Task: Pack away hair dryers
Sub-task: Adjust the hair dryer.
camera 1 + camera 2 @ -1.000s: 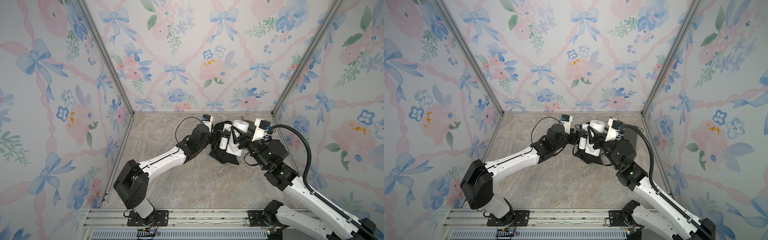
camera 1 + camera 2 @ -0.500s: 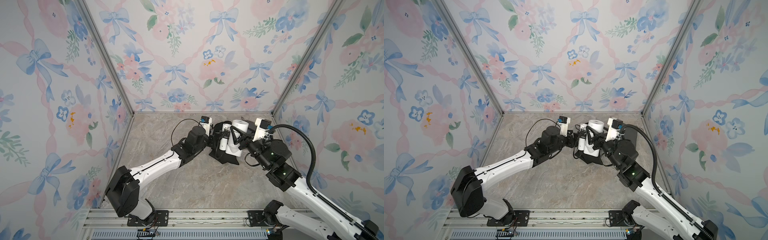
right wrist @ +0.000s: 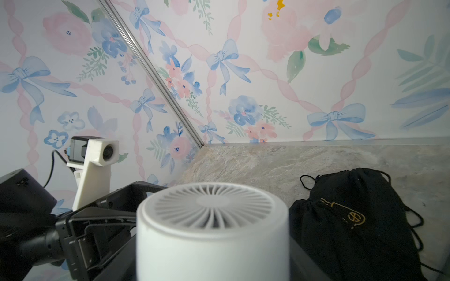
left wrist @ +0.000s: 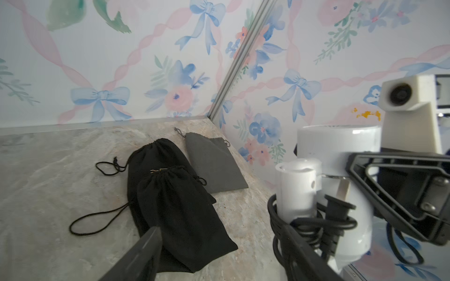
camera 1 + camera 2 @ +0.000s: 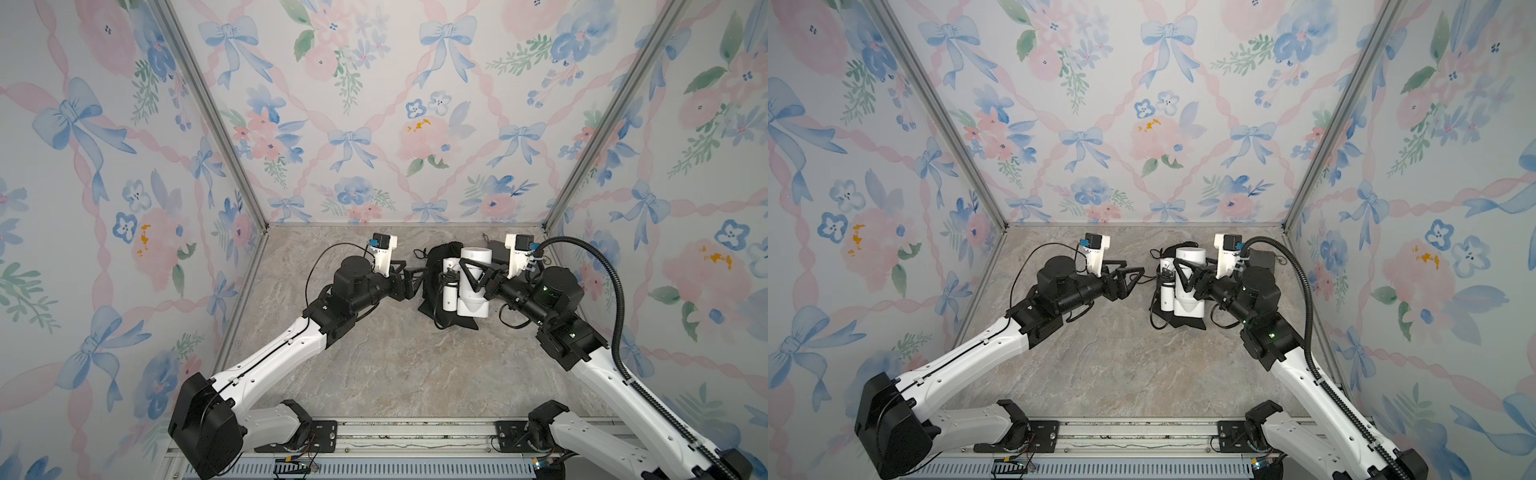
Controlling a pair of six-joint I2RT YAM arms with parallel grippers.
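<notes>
A white hair dryer (image 5: 473, 286) (image 5: 1188, 291) hangs above the table at the back right, held lengthwise, with my right gripper (image 5: 470, 274) (image 5: 1183, 275) shut on its barrel. Its vented end (image 3: 211, 209) fills the right wrist view. The folded handle (image 4: 294, 189) has the dark cord (image 4: 314, 223) wound around it. My left gripper (image 5: 415, 277) (image 5: 1133, 275) (image 4: 220, 233) stands open and empty just left of the dryer, not touching it. No other hair dryers show.
Two black drawstring pouches (image 4: 170, 199) (image 3: 353, 231) lie overlapped on the marble table (image 5: 395, 365) beneath and behind the dryer. A flat grey pouch (image 4: 214, 165) (image 5: 498, 254) lies by the back right corner. Flowered walls close in on three sides.
My left arm has drawn back to the left, away from the dryer, with its jaws a touch wider. The right gripper has stayed in about the same place but turned a little, bringing the dryer more upright.
</notes>
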